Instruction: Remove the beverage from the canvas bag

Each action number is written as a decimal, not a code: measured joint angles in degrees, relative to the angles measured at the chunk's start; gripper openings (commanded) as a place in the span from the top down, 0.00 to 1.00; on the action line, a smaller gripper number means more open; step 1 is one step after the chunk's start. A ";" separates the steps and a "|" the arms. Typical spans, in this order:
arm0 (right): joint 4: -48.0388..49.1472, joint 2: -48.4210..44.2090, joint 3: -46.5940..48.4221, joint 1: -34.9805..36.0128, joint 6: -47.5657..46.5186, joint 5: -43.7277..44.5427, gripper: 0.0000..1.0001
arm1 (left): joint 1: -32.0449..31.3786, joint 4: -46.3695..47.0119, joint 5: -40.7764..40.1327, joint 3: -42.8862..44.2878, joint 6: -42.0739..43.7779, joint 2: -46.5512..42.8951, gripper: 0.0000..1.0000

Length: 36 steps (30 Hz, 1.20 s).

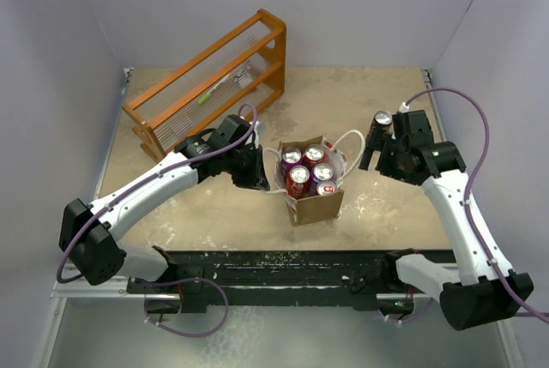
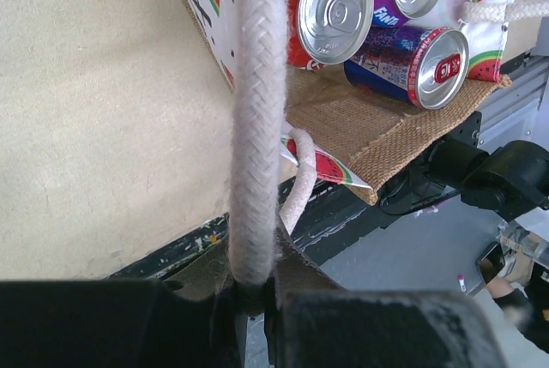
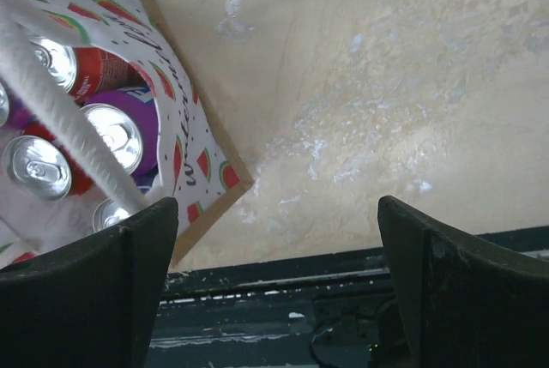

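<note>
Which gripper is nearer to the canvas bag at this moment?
Left. The left gripper holds the canvas bag by a white handle, jaws shut. The right gripper hangs open, apart, on the bag's other side.

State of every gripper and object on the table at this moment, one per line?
Left gripper: shut on the white rope handle.
Right gripper: open, empty.
Tan-brown canvas bag: standing, top open.
Red and purple drink cans: inside the bag, unopened.
Lone silver-topped can: outside the bag, beside the right gripper.
Orange wooden rack: standing upright.
</note>
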 measured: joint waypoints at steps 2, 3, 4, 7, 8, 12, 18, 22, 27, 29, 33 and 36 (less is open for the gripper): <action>-3.30 -0.59 3.06 0.39 -0.02 0.79 0.01 | 0.00 0.42 0.11 -0.28 -0.07 -0.39 1.00; -4.46 -0.52 4.96 0.39 0.00 1.51 0.01 | 0.00 0.59 0.20 -0.46 -0.15 -0.66 1.00; -6.03 -0.07 8.50 0.39 -0.09 2.23 0.02 | 0.00 0.79 0.20 -0.61 -0.28 -0.87 1.00; -6.75 0.94 17.57 0.39 -1.03 2.32 0.03 | 0.00 1.42 0.28 -0.63 -0.52 -1.11 1.00; -6.38 1.05 19.58 0.39 -1.49 1.40 0.03 | 0.00 1.75 0.39 -0.63 -0.59 -1.14 1.00; -3.17 0.92 22.53 1.31 -2.78 -8.04 0.02 | 0.00 2.14 0.63 -0.63 -1.36 -1.16 1.00; 1.33 4.39 19.15 9.64 -1.55 -17.25 0.02 | 0.00 2.99 0.66 -1.42 -1.99 -1.88 1.00; 2.99 9.57 19.02 18.73 -1.92 -18.03 0.02 | 0.00 3.34 0.63 -2.14 -2.56 -2.40 1.00; -0.61 16.33 19.08 24.55 -4.87 -12.94 0.03 | 0.00 3.58 0.63 -2.54 -3.04 -3.06 1.00; -2.40 18.03 19.04 25.27 -5.95 -10.36 0.02 | 0.00 3.67 0.63 -2.54 -3.06 -3.08 1.00; -3.72 18.73 17.86 25.75 -7.08 -6.93 0.02 | 0.00 3.72 0.61 -2.56 -3.08 -3.08 1.00; -3.85 18.56 16.52 25.79 -7.13 -5.22 0.01 | 0.00 3.76 0.61 -2.56 -3.37 -3.08 1.00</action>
